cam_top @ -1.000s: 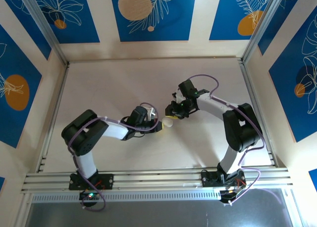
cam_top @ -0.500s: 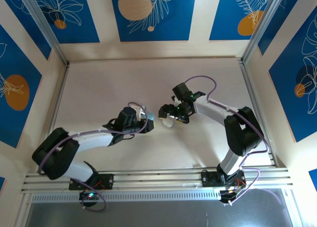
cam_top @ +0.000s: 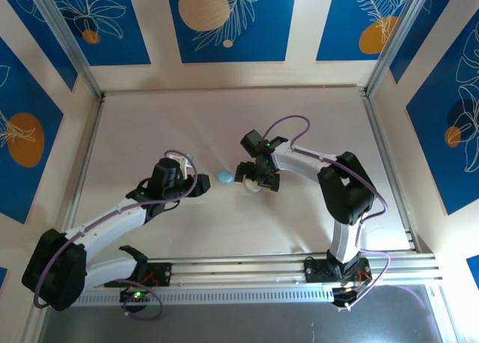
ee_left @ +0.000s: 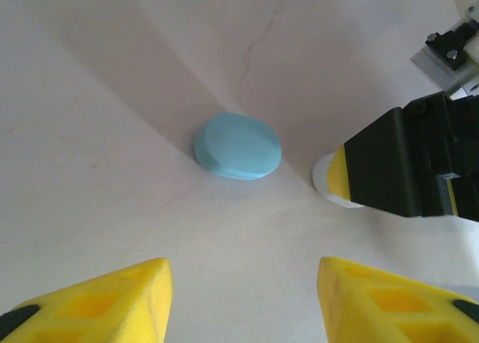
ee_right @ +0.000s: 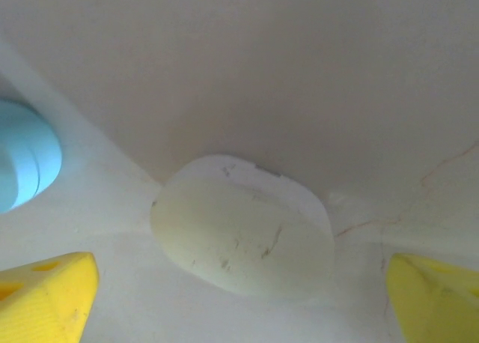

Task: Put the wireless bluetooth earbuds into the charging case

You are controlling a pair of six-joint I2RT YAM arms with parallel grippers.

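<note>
Left arm (cam_top: pixel 120 216) has withdrawn; blue case (ee_left: pixel 238 145) and white case (ee_right: pixel 243 234) lie closed.

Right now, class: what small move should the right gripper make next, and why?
Probably lower the right gripper and close on the white case: it lies apparently shut between the open fingers, and must be opened before anything goes in.

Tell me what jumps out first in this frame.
A light blue oval case lies closed at the middle of the table, just ahead of the open left claw. Close beside it sits a white oval case, with the right claw hanging open above it, one finger on either side.
</note>
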